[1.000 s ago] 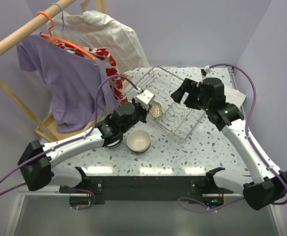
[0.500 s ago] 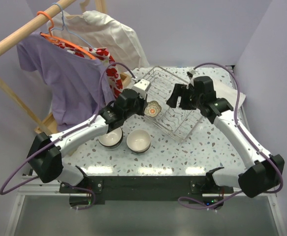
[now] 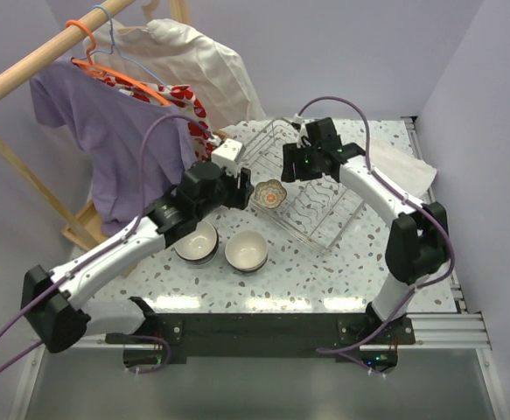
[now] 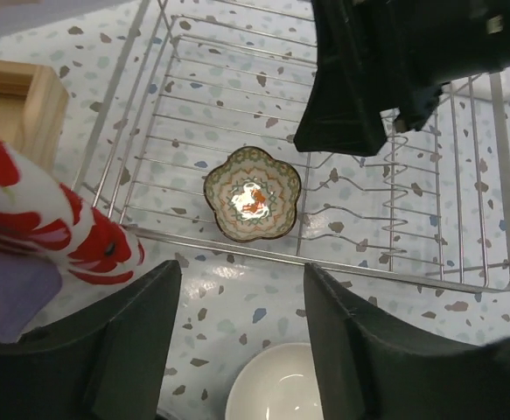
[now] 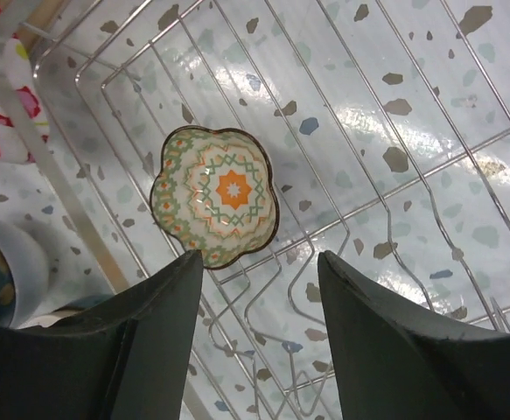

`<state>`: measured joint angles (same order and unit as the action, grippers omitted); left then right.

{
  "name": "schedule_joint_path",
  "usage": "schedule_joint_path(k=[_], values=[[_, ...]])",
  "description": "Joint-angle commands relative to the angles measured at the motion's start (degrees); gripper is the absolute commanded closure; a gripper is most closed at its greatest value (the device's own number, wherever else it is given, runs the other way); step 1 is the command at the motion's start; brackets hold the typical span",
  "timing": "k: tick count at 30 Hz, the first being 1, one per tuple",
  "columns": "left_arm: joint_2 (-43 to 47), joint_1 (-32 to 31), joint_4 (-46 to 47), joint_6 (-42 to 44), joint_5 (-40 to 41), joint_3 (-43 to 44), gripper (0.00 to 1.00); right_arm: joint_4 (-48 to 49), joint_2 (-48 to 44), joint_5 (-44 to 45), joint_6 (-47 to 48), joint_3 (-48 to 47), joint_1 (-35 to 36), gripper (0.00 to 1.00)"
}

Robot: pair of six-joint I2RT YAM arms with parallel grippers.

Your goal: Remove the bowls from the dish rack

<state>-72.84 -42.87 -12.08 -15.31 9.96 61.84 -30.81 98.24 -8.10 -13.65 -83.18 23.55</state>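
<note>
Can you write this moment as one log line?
flower-shaped bowl: in dish rack | left gripper: open, empty | right gripper: open over rack | two bowls: on table

My table (image 3: 324, 271) was a pale speckled slab with glare along its near edge, enclosed by plain lavender walls (image 3: 359, 52). At my far left, a wooden clothes rail (image 3: 27, 66) carried a purple shirt (image 3: 106, 149), a cream garment (image 3: 202, 66) and a red-floral cloth (image 3: 189, 109).

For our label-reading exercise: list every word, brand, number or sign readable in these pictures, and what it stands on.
None can be read in any view. The flower-shaped bowl in the dish rack bears only a coloured pattern; the cloth only red print, no letters.
</note>
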Motion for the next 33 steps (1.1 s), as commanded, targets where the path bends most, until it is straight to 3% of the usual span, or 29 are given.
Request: schedule_joint_path(k=[1, 10, 17, 19, 23, 33], values=[[10.2, 0.2, -0.3, 1.3, 5.4, -5.0, 0.33, -1.9, 6.0, 1.6, 5.4, -6.9, 1.4, 0.44], [30.2, 0.2, 1.6, 4.2, 14.3, -20.1, 0.21, -3.0, 17.1, 3.3, 8.3, -13.0, 2.6, 0.55], [41.2, 0.2, 5.1, 7.1, 20.4, -29.5, 0.20, -3.2, 20.4, 2.7, 9.5, -15.1, 3.2, 0.67], [42.2, 0.2, 7.1, 8.2, 21.6, -31.5, 0.20, -3.4, 20.5, 3.0, 9.5, -15.5, 3.2, 0.81], [42.3, 0.2, 7.9, 9.4, 22.8, -31.6, 0.20, -4.1, 18.8, 4.1, 8.9, -16.0, 3.2, 0.99], [43.0, 0.3, 7.7, 10.4, 22.7, -31.6, 0.21, -8.2, 5.0, 7.7, 5.7, -14.0, 3.2, 1.00]])
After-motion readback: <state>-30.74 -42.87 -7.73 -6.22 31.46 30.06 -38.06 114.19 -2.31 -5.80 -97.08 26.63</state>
